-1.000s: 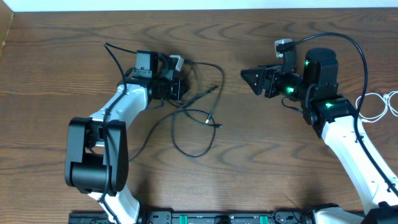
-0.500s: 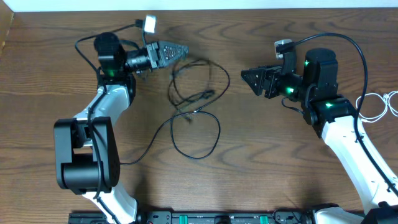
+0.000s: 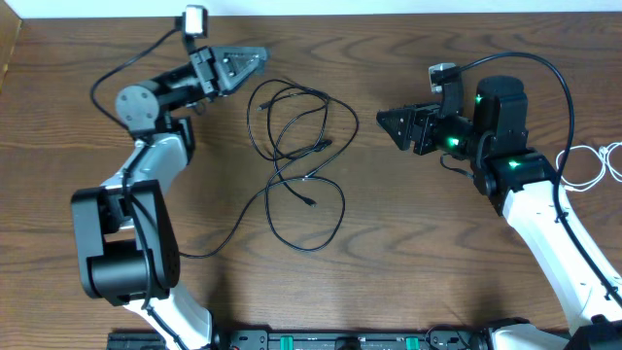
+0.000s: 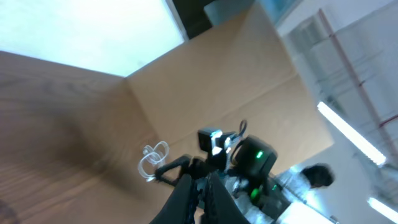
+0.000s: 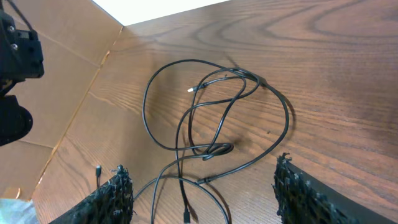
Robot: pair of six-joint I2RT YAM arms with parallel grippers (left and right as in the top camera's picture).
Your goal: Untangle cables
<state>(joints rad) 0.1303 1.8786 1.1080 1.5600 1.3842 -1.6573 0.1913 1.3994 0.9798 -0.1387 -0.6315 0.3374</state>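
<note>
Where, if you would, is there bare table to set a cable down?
Bare: the near middle between black cables and right arm; the far right corner. Crowded: among those cables, and by the white cable.

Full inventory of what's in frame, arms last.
thin black cords: one tangle, strand count unclear, black, centre of the table, between the two arms
thin white cord: one, white, looped at the table's right edge, behind the right arm
brown wooden table: one, dark brown, under everything
brown cardboard panels: two, tan, standing along the table's left and right edges
left claw: one, grey, shut, far left of the tangle, nothing seen in it
right claw: one, black, open, right of the tangle, pointing at it
</note>
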